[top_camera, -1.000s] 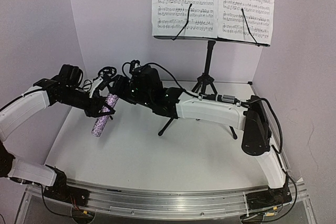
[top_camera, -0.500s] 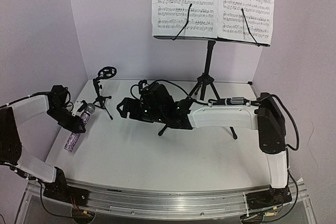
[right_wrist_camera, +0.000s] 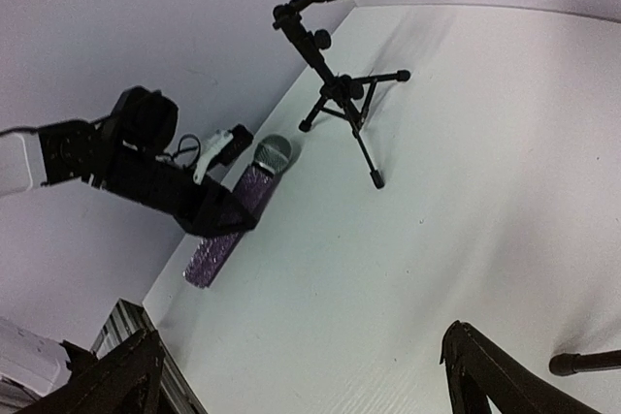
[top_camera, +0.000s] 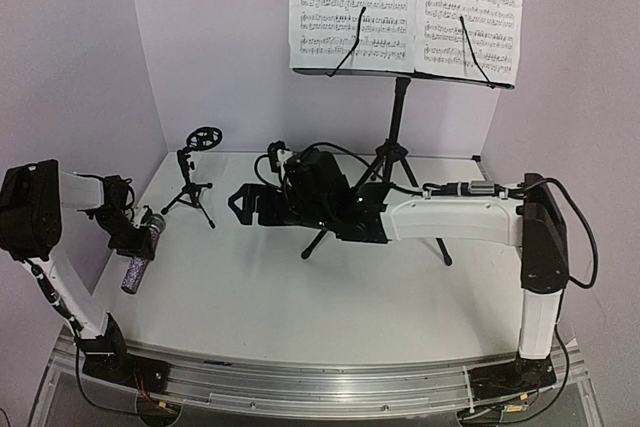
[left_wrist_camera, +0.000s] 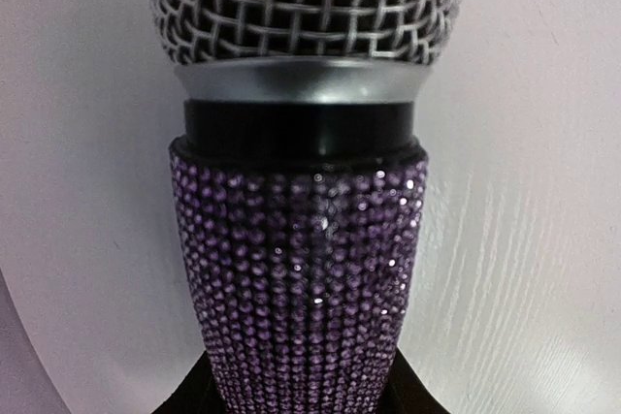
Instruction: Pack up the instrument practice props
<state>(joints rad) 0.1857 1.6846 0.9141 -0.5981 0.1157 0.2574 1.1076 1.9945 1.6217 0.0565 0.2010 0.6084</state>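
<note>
My left gripper (top_camera: 138, 243) is shut on the purple glitter microphone (top_camera: 131, 274) and holds it on the table near the left edge, grey mesh head (left_wrist_camera: 301, 7) towards the back. In the left wrist view the microphone (left_wrist_camera: 301, 269) fills the frame, with dark fingertips (left_wrist_camera: 194, 402) at its base. The small black mic stand (top_camera: 194, 185) stands empty at the back left. My right gripper (top_camera: 243, 207) hangs open over the middle of the table, nothing between its fingers (right_wrist_camera: 121, 380). The tall music stand (top_camera: 399, 117) at the back carries white sheet-music pages (top_camera: 352, 2).
White walls close in the table (top_camera: 300, 297) on the left, back and right. The music stand's tripod legs (top_camera: 318, 242) spread under my right arm. One foot (right_wrist_camera: 582, 364) shows in the right wrist view, which also sees the small stand (right_wrist_camera: 340, 94) and microphone (right_wrist_camera: 209, 259).
My left arm has drawn back to the left and lower, carrying the microphone away from the small stand. My right gripper has opened wide and pulled back to the right.
</note>
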